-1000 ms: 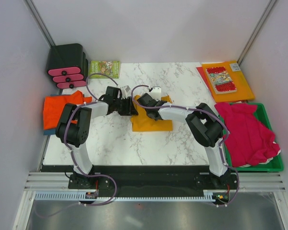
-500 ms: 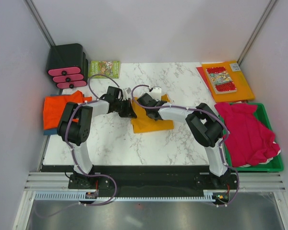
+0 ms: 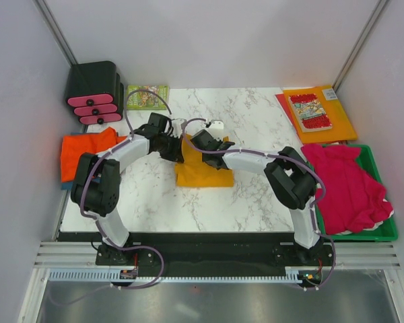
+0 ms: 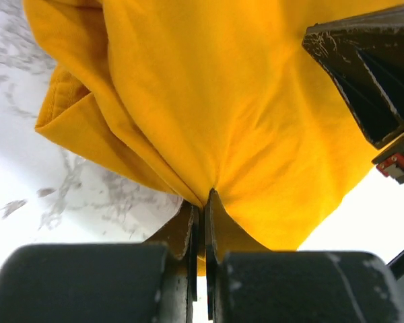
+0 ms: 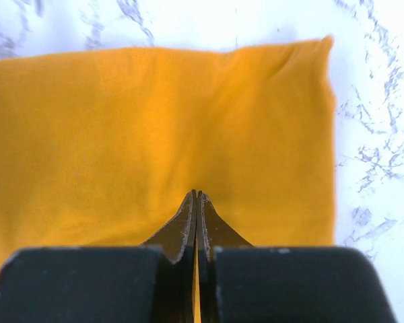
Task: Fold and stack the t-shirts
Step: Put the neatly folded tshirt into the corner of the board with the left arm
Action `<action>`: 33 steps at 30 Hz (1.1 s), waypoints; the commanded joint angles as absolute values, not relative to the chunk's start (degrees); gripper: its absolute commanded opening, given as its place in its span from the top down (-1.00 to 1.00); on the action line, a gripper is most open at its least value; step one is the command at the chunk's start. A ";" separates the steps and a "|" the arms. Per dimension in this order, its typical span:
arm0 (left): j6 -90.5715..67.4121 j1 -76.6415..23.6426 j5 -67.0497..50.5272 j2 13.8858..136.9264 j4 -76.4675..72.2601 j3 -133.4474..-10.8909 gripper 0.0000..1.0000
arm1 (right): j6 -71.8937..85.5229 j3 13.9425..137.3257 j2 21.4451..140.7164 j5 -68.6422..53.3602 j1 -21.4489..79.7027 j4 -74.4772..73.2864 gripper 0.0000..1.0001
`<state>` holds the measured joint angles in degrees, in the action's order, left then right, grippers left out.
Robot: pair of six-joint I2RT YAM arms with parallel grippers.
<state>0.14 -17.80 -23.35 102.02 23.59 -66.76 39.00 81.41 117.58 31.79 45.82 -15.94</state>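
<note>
The mustard t-shirt (image 3: 203,172) lies folded on the marble table, its far edge lifted. My left gripper (image 3: 176,149) is shut on its far left edge; in the left wrist view the jaws (image 4: 205,196) pinch the hanging cloth (image 4: 209,101). My right gripper (image 3: 202,143) is shut on the middle of the t-shirt; in the right wrist view the jaws (image 5: 196,196) pinch the flat cloth (image 5: 121,134). The red-orange t-shirt (image 3: 84,151) lies folded at the left edge on a blue one (image 3: 70,184). Crimson-pink t-shirts (image 3: 347,185) fill the bin on the right.
A black box with pink handles (image 3: 94,87) and a green book (image 3: 147,96) stand at the back left. An orange folder with a comic book (image 3: 320,111) lies at the back right. The green bin (image 3: 385,233) sits at the right edge.
Both grippers, now shut on the mustard t-shirt, have moved left and dragged it a little towards the left. The left arm's elbow has swung outwards.
</note>
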 commanded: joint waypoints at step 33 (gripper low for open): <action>27.15 5.80 -8.17 80.95 52.02 -89.90 0.96 | 36.21 59.50 87.71 33.40 48.87 -12.13 0.59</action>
<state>21.50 3.92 -8.36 83.18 48.58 -85.03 35.77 60.34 89.91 33.39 48.64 -15.35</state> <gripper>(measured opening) 0.040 0.204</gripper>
